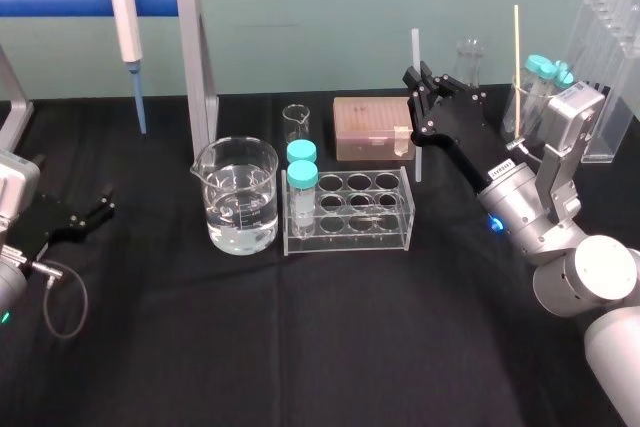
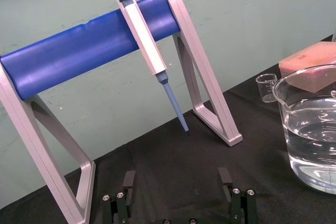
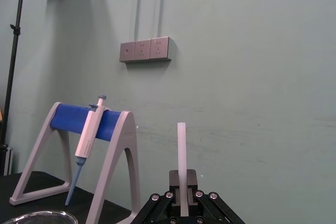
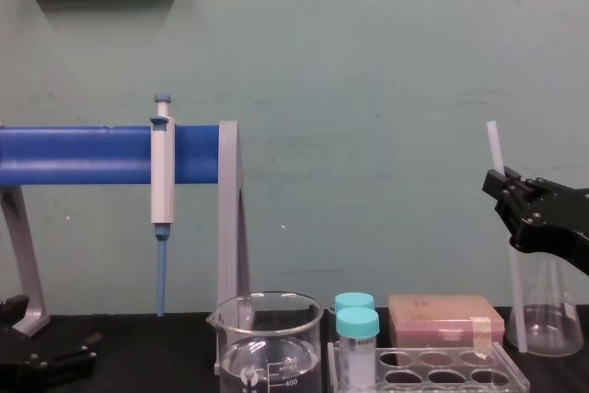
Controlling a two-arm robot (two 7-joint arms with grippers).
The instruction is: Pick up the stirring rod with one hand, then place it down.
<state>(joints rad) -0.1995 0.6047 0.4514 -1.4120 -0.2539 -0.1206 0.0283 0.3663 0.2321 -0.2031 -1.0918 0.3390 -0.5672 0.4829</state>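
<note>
**Rod held upright in the right pincer, ready to go back down**

In the head view, we see the right pincer (image 1: pixel 420 105) closed on the stirring rod (image 1: pixel 414 47), gripping it by its upper part. The rod stands almost upright, just right of the pink box (image 1: pixel 372 129). Its lower end hangs beside the far right corner of the tube rack (image 1: pixel 350 212). The left pincer (image 1: pixel 103 203) rests idle at the left of the counter (image 1: pixel 300 347), well apart from the beaker (image 1: pixel 240 197).

In the left wrist view, the left pincer (image 2: pixel 177 182) has its jaws spread wide and holds nothing. The pipette (image 2: pixel 147 40) hangs on its stand beyond.

In the right wrist view, the right pincer (image 3: pixel 181 190) clamps the stirring rod (image 3: pixel 181 145), which rises straight between the jaws.

In the chest view, the stirring rod (image 4: pixel 495 144) leans slightly, and the right pincer (image 4: pixel 502 183) grips its upper part. Its lower end reaches down beside the conical flask (image 4: pixel 548 319). We cannot tell whether that end touches the counter.

We judge the pick-up to be in hand or just done. The next move calls for lowering the rod onto bare counter clear of the rack and the glassware, then opening the jaws gently so the rod does not roll.
</note>
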